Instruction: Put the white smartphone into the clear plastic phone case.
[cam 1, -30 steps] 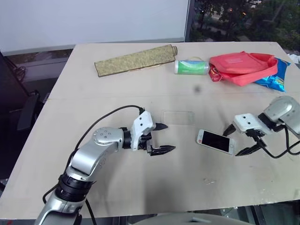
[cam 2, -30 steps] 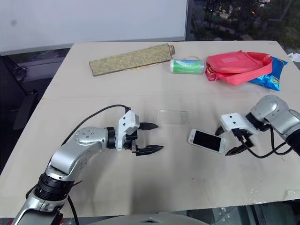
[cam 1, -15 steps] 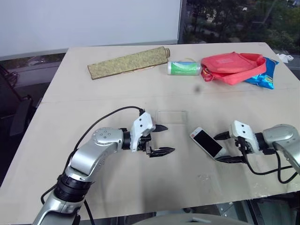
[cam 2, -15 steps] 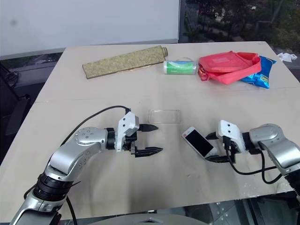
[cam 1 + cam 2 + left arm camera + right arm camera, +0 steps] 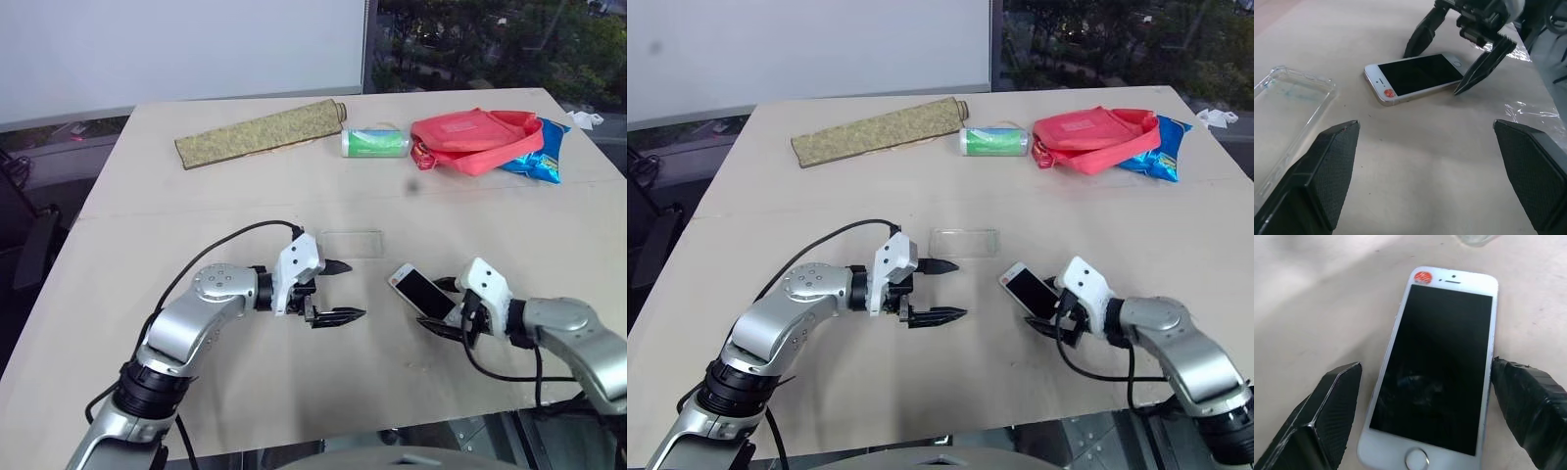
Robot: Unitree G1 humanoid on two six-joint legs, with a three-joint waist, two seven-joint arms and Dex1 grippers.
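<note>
The white smartphone lies face up on the table, dark screen, with a red dot at its far end. The clear plastic phone case lies flat a little beyond and to the left of it, empty. My right gripper is open and low over the table, straddling the phone's home-button end. One finger is at the phone's edge; the other stands off it. My left gripper hovers open to the left of the phone, just in front of the case, holding nothing.
At the table's far side lie a long speckled olive pouch, a green-and-white roll, a red bag and a blue snack packet. A black cable loops from the left wrist. The table's front edge is close to the right arm.
My right gripper has swung in and turned, and now straddles the phone's near end. The phone has turned more end-on. The left gripper is still; the camera view has shifted.
</note>
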